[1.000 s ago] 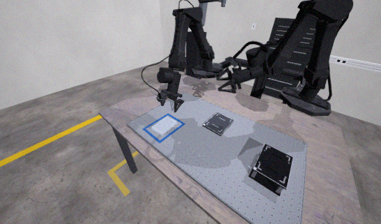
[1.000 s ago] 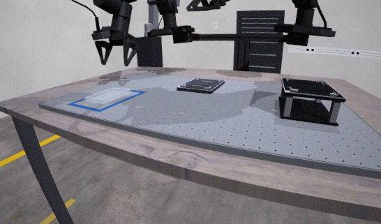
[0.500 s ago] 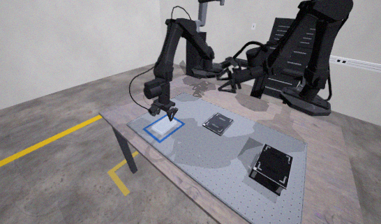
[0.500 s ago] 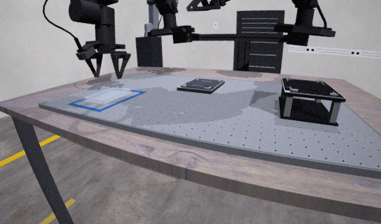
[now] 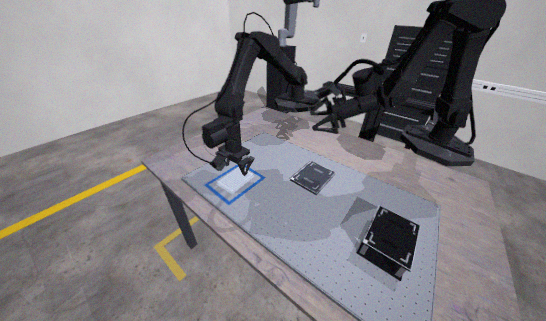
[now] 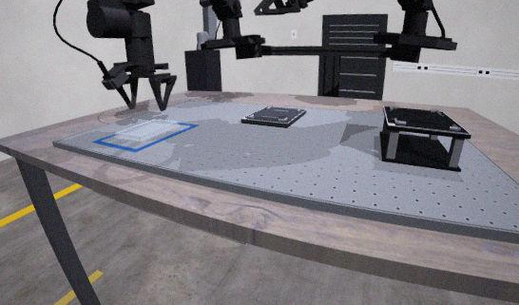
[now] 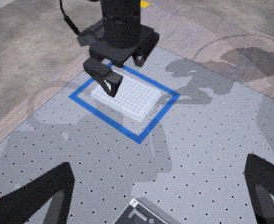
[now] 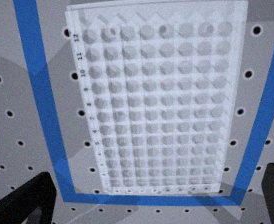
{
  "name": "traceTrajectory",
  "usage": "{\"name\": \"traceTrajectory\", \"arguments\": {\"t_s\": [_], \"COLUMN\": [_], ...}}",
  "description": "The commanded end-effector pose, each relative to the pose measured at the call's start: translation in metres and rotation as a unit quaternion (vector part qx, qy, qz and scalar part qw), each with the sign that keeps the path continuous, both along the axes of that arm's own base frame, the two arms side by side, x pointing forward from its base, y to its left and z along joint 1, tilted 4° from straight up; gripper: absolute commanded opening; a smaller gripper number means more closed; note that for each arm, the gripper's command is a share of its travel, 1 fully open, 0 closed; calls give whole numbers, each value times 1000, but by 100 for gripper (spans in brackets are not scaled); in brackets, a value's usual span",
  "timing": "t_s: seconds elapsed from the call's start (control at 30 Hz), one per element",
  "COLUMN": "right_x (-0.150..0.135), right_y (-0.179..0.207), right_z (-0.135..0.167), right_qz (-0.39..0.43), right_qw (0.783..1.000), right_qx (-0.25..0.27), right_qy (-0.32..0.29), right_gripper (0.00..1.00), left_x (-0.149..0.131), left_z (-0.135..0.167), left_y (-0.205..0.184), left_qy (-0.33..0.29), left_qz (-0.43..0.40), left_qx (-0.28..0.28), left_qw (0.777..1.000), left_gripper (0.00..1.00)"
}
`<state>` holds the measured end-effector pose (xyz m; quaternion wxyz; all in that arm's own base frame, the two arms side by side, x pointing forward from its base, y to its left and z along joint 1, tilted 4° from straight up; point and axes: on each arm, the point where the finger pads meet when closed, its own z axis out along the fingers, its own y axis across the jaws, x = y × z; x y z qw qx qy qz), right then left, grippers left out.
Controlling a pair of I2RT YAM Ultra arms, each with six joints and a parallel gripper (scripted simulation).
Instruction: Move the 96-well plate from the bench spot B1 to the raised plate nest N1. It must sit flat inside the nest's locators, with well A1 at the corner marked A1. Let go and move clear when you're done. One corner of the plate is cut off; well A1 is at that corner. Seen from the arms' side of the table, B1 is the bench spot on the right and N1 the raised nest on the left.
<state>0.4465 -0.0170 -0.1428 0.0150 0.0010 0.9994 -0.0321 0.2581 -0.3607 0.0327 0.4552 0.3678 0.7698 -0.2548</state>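
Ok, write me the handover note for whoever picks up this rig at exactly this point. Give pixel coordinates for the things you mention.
Right gripper [image 5: 233, 168] [image 6: 147, 109] [image 7: 126, 77]: open, empty, above the plate.
Left gripper [image 5: 320, 119] [image 6: 259, 12]: open, empty, raised away from the plate.
96-well plate [image 5: 235, 180] [image 6: 146, 129] [image 7: 128, 95] [image 8: 160, 110]: on the bench, inside the blue outline [image 5: 218, 195] [image 6: 135, 149] [image 7: 139, 140] [image 8: 153, 200] at B1.
Raised nest N1 [image 5: 392, 236] [image 6: 423, 119]: no plate on it.
Done: right gripper placed over the plate; no grasp.
Left: grip, lift, carry to N1, match A1 corners, seat flat within the locators, release, move clear.
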Motion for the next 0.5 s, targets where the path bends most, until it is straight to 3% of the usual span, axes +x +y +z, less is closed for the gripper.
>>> {"name": "traceTrajectory", "arguments": {"t_s": [0.0, 0.47], "right_x": [11, 17], "right_y": [-6, -9], "right_z": [5, -12], "right_qz": [-4, -4], "right_qw": [1000, 1000], "right_qx": [4, 4], "right_qy": [-9, -16], "right_gripper": [100, 100], "left_x": [1, 1], "left_z": [18, 18], "left_y": [-6, -6], "left_qy": [-16, -16], "left_qz": [-7, -7], "left_qx": [-19, -19], "left_qw": [1000, 1000], "left_gripper": [100, 100]}}
